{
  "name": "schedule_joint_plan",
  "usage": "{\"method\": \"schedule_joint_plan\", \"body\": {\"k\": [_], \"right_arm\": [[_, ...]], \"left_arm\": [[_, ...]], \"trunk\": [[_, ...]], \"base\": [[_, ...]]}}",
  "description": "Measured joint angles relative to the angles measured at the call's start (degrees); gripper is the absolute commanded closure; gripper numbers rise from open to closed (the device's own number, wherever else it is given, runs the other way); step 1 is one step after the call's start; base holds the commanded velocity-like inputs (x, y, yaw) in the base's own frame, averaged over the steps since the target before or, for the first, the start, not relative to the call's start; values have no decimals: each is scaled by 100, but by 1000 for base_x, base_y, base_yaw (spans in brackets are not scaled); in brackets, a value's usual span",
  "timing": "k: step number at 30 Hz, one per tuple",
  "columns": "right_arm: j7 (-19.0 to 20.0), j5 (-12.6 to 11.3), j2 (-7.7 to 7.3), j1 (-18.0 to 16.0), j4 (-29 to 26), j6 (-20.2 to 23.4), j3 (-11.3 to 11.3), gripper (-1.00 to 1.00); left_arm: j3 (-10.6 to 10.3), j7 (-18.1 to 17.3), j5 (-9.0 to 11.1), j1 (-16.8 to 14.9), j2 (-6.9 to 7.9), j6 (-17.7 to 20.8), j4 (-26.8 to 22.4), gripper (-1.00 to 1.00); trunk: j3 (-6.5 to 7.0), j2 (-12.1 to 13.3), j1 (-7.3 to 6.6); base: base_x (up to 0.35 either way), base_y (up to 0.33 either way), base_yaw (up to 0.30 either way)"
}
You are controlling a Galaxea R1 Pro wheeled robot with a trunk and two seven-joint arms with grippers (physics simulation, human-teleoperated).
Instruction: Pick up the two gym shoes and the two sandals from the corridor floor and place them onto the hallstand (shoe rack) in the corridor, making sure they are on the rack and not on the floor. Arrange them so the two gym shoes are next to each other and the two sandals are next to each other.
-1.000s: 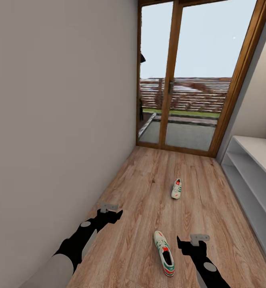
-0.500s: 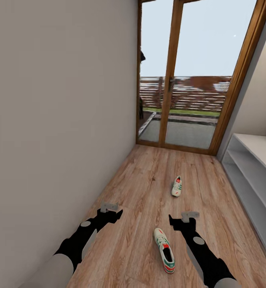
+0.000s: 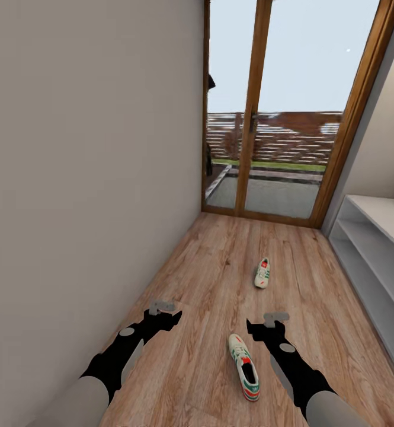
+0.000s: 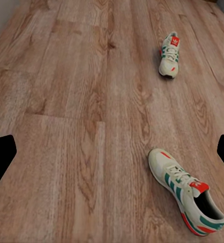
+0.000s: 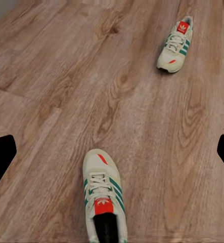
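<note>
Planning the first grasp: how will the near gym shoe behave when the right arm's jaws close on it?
The near gym shoe lies flat on its sole on the corridor floor, so it probably won't roll. Its open dark collar looks soft and may fold when pinched. It seems small and likely light, so a nudge could slide it over the smooth planks.

Both arms extended forward and low, left gripper [image 3: 172, 316] and right gripper [image 3: 255, 329] spread wide

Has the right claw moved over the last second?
Yes. The right claw has swung forward and leftward, now level with the near gym shoe's toe; the left claw stayed put.
</note>
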Motion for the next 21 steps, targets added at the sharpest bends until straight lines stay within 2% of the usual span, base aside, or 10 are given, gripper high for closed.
{"method": "schedule_joint_plan", "body": {"k": [2, 9, 13, 21], "right_arm": [[0, 0, 1, -3, 124, -73, 0, -100], [0, 0, -5, -6, 861, -1041, 13, -100], [0, 0, -6, -7, 1089, -1357, 11, -100], [0, 6, -7, -7, 1198, -1531, 8, -100]], "left_arm": [[0, 0, 1, 0, -2, 1, 0, -100], [0, -6, 1, 0, -1, 3, 0, -100], [0, -15, 1, 0, 0, 3, 0, -100], [0, -27, 1, 0, 0, 3, 0, -100]], "trunk": [[-36, -80, 44], [-162, -361, 198], [-233, -521, 286], [-377, -842, 461]], "base": [[0, 0, 0], [0, 0, 0], [0, 0, 0], [0, 0, 0]]}}
